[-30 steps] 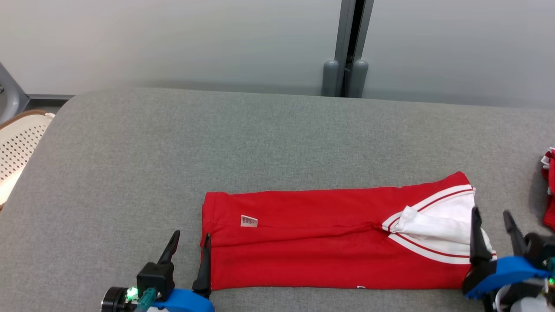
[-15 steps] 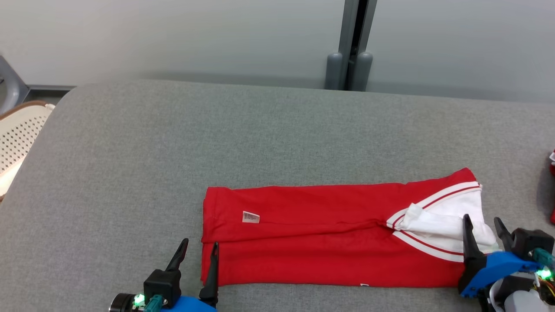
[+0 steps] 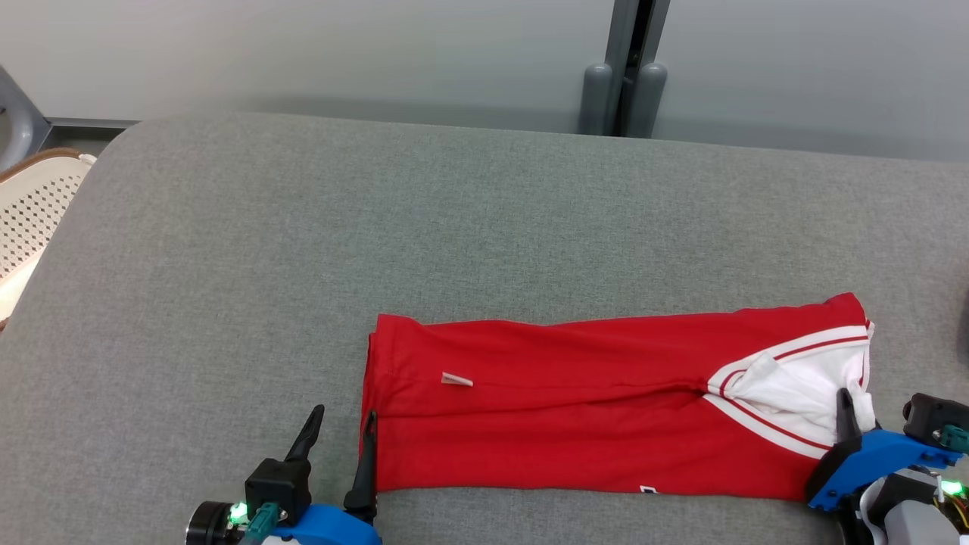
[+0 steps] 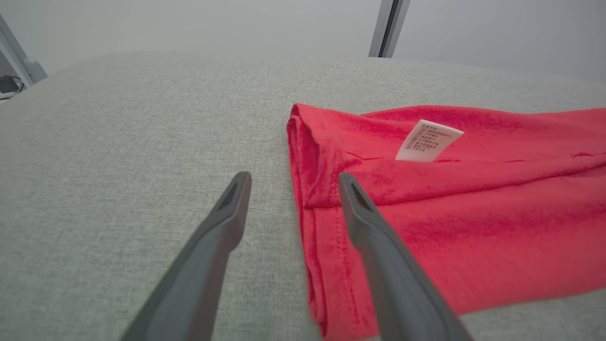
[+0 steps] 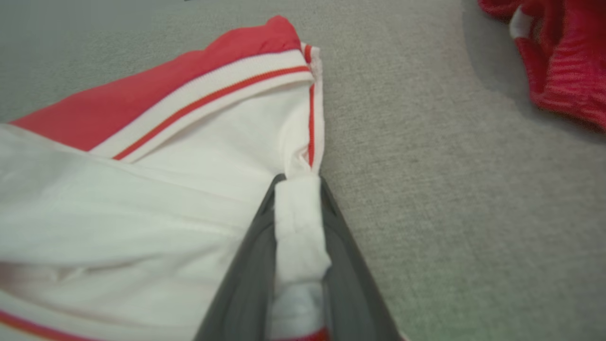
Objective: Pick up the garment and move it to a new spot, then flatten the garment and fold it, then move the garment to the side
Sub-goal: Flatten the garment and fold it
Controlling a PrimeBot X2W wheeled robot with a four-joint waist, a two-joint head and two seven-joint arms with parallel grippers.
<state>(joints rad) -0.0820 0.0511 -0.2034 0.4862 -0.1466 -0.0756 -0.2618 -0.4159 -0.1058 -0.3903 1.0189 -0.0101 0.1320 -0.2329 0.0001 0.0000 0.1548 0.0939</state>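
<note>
- On the grey padded table [image 3: 303, 265] the red garment [image 3: 575, 409] lies folded into a long band, running left to right near the robot's edge of the table.
- Its right end shows white fabric with red-striped white trim. A small white label [image 4: 428, 141] stands up from the red cloth near the left end.
- The left gripper [image 4: 293, 176] sits at the garment's near left corner with its jaws apart.
- From the left wrist, the garment's folded left edge runs up between the two fingers. The outer finger [image 4: 222, 222] is over bare table and the inner one lies across the red cloth.
- Whether that inner finger touches the cloth cannot be told.
- The right gripper [image 5: 299, 182] is at the garment's right end, jaws pressed together on a narrow fold of the white fabric, just beside the striped trim.
- The pinched strip fills the slot between the fingers, and the rest of the white cloth spreads away from the grip.
- A second bunch of red cloth [image 5: 563, 57] lies on the table well apart from the held end, at the top right corner of the right wrist view.
- A white perforated basket [image 3: 30, 227] stands off the table's left side.
</note>
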